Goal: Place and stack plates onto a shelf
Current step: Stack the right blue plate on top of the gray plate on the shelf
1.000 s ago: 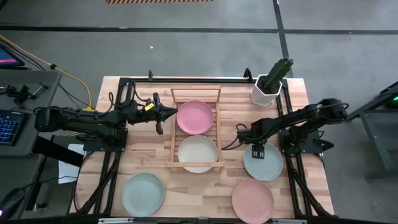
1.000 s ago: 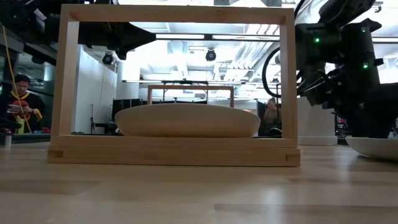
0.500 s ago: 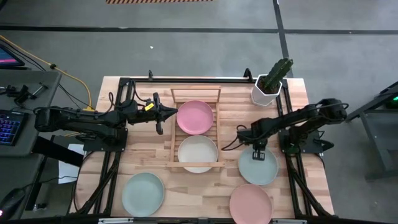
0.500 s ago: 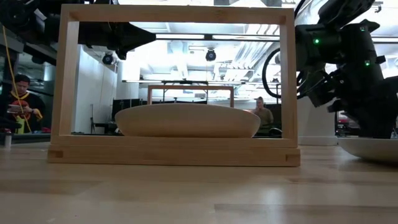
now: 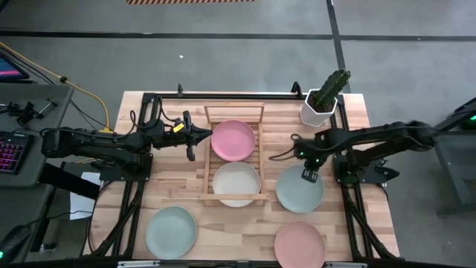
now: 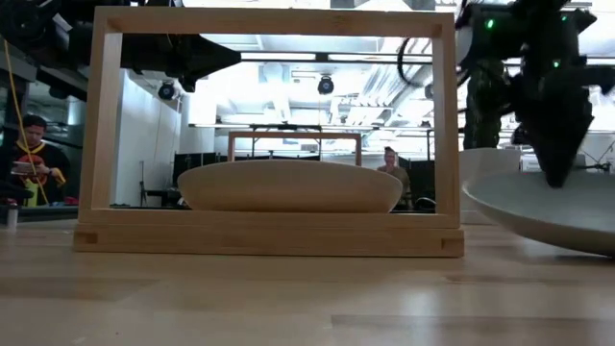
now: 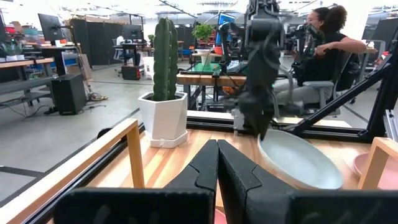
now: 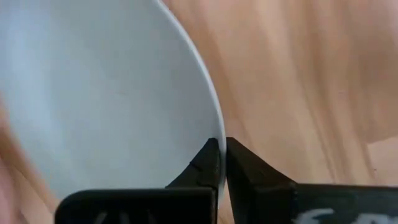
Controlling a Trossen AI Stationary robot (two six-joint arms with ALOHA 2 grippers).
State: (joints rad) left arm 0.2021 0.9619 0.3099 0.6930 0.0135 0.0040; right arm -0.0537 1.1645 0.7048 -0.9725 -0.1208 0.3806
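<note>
A pink plate (image 5: 233,139) and a cream plate (image 5: 236,183) lie flat on the slats of the wooden shelf (image 5: 206,160). Right of the shelf is a mint plate (image 5: 297,192), with my right gripper (image 5: 309,176) shut on its rim. A second mint plate (image 5: 170,231) rests on the table at the near left. Another pink plate (image 5: 300,243) rests at the near right. My left gripper (image 5: 192,138) hovers shut just left of the shelf, holding nothing. My right gripper pinches the mint plate's rim (image 8: 214,127) at its far right side, one finger inside the plate and one outside. The fingers (image 6: 557,173) point down from above. The plate (image 7: 298,163) sits tilted, its held edge raised; whether its near edge touches the table I cannot tell.
A white pot with a green cactus (image 5: 323,100) stands at the far right corner. Black frame rails (image 5: 134,201) run along both sides of the table. People sit in the room beyond the table.
My right gripper has shut on the mint plate's rim and moved slightly toward the far edge. The plate has slid toward the shelf and tipped up at its held edge.
</note>
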